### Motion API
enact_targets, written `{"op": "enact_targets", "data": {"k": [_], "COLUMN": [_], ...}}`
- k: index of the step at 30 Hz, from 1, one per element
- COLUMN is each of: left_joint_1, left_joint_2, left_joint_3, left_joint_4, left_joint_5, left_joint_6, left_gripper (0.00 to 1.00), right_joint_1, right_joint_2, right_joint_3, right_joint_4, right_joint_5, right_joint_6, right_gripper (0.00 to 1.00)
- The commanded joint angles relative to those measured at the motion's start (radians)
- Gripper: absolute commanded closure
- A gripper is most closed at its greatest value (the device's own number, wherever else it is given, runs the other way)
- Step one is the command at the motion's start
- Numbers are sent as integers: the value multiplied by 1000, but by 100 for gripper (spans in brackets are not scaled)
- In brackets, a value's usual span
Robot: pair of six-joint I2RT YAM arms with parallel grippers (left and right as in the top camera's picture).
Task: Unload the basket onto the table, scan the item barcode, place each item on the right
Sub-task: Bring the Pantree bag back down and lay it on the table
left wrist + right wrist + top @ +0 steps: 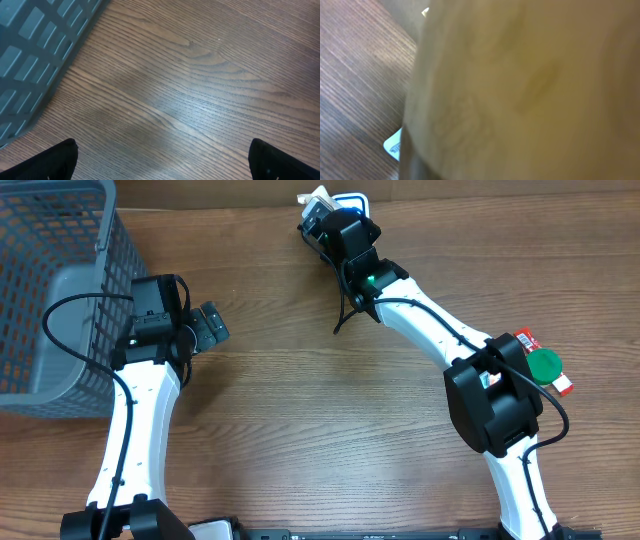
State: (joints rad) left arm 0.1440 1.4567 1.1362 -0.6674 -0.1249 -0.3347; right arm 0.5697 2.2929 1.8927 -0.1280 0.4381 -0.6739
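My right gripper point(322, 218) is at the far edge of the table, top centre of the overhead view, shut on a pale tan and white item point(318, 200). The item point(520, 90) fills the right wrist view as a blur and hides the fingers. Under and beside it lies a white card with a blue edge point(350, 200); only a corner of this card point(394, 145) shows in the wrist view. No barcode is readable. My left gripper point(212, 327) hovers over bare wood next to the basket, open, its black fingertips point(55, 162) far apart with nothing between them.
A grey plastic basket point(50, 280) stands at the far left, its wall point(30, 45) close to my left gripper. A green round-lidded thing point(545, 365) and a red package point(527, 340) lie at the right, beside my right arm's elbow.
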Motion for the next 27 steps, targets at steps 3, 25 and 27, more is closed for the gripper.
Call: {"op": "enact_targets", "data": {"k": [3,25,27], "left_joint_1": [-1,-1,-1], "left_joint_2": [-3,-3,-3], "left_joint_3": [15,15,15], "left_joint_4": [-2,-2,-2], "left_joint_5": [-16,-16,-16], "left_joint_6": [-10,-10,-10], "left_gripper": [0,0,0], "right_joint_1": [-5,-58,-72], "right_joint_2": [-147,-435,-435], "right_joint_3": [6,-88,-146], "right_joint_4": [-8,-1219,-1255], "right_joint_5": [17,-416,-418], "right_joint_6": [119,364,364], "right_gripper": [96,96,96]}}
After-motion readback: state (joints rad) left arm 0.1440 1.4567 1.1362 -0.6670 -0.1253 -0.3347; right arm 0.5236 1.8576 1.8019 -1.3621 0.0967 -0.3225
